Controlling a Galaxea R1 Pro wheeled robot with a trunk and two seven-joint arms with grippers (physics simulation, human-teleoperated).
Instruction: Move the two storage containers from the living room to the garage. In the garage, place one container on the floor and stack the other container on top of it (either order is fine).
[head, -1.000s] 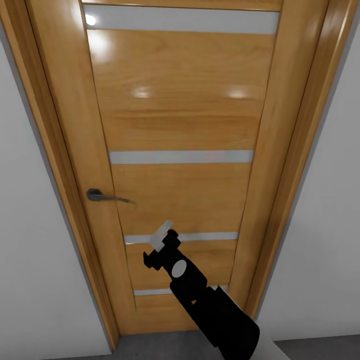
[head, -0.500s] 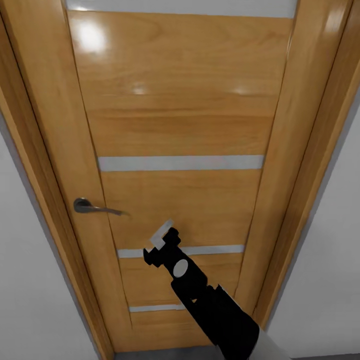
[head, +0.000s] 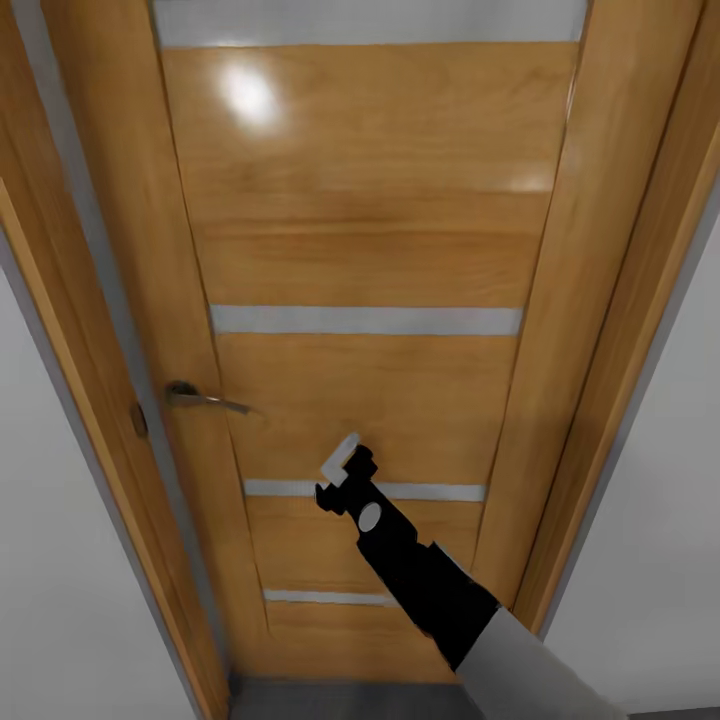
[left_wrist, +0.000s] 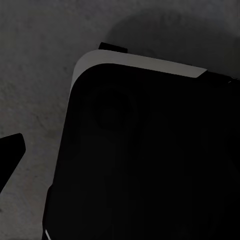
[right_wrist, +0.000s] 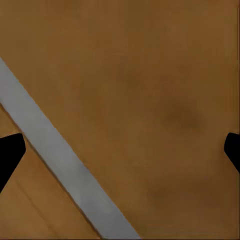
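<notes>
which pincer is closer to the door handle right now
The right. The right pincer is raised against the door, below the door handle and toward the hinge side. The left pincer hangs low over grey floor, away from the handle.

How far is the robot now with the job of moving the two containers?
Nothing looks done yet. The right end effector, open and empty, is held up against a wooden door that stands slightly ajar at the edge with the lever handle. So the robot is in the middle of passing this door. Carrying both containers, placing one on the garage floor and stacking the other all seem left.
</notes>
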